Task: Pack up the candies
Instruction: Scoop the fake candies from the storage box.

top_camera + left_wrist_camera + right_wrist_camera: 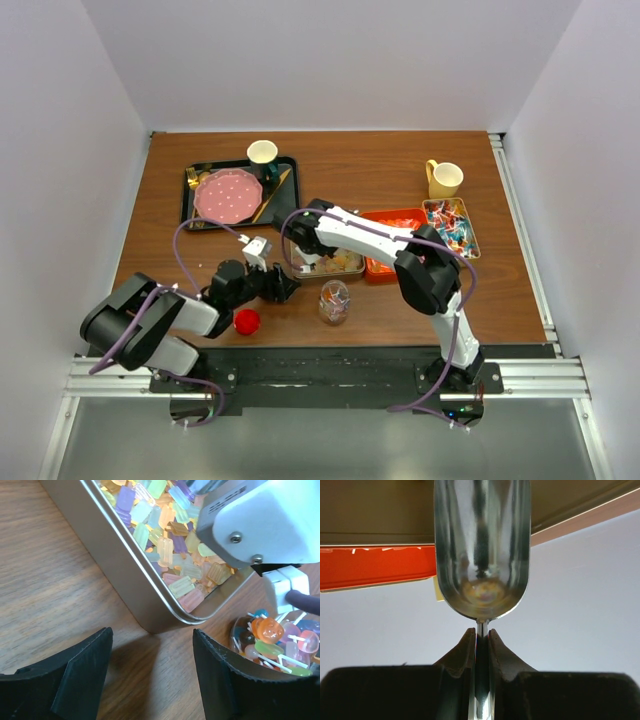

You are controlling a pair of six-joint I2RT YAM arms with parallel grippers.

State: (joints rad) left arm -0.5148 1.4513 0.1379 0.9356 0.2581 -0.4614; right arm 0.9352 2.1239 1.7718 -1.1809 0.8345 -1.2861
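Top external view: two arms work over a table (pixel 400 160) of sweets, the left gripper (pixel 152 645) open and the right gripper (pixel 481 635) clamped on a spoon (pixel 481 555).
At the far left a black tray (pixel 190 180) carries a pink plate (pixel 228 195) and a cup (pixel 262 152), and a red disc (pixel 247 321) lies near the front edge. The left gripper is spread wide and holds nothing, low over bare wood just off the corner of a metal tin (pixel 145 595) full of pastel candies (pixel 165 530). The right gripper sits over that tin, pinched tight on the spoon's thin handle. In front of the tin stands a glass jar (pixel 334 302) of colourful sweets (pixel 270 630). To the right come a red tray (pixel 390 217), then wrapped candies (pixel 452 228) in a small tray (pixel 428 215), with a yellow mug (pixel 444 178) behind.
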